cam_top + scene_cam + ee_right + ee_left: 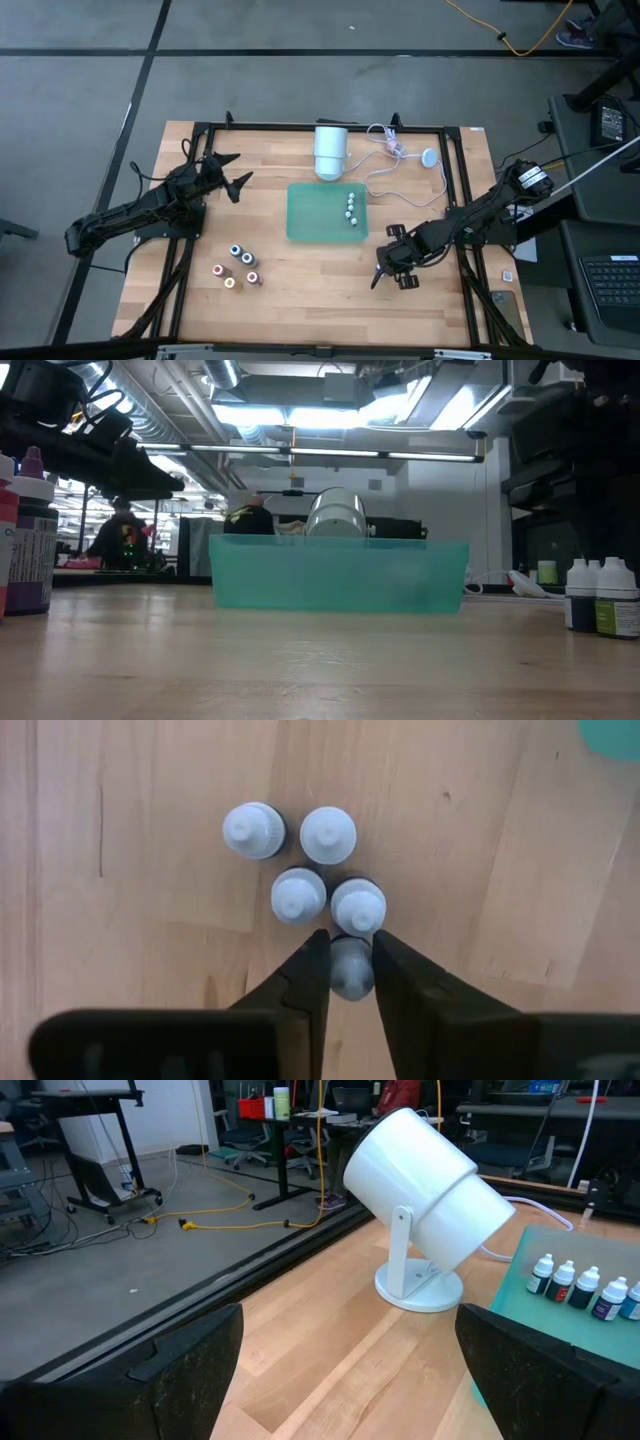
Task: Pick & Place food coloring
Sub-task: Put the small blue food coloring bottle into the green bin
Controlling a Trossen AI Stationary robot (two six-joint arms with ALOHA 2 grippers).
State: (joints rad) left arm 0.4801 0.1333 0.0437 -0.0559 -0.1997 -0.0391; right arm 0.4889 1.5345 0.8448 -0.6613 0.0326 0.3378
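Observation:
A cluster of white-capped food coloring bottles (310, 870) stands on the wood near the table's right front. My right gripper (350, 942) points down over them, shut on the one nearest it (352, 970); in the high view the gripper (388, 275) hides the cluster. Several more white-capped bottles (352, 208) stand in the green tray (310, 220). Bottles with coloured tops (237, 265) stand left of the tray's front. My left gripper (238, 170) waits open at the table's left, with nothing between its fingers (180, 1380). My right gripper pinches the cap (352, 960) of one bottle between its two fingertips. The fingers come from above, pointing steeply down. The bottle stands upright against its neighbours in the cluster; its foot is hidden below the cap.
A large white cylinder on a stand (331, 150) sits behind the tray, with a white cable (385, 160) looping to its right. A black frame (460, 180) borders the table. Bare wood lies in front of the tray (320, 280).

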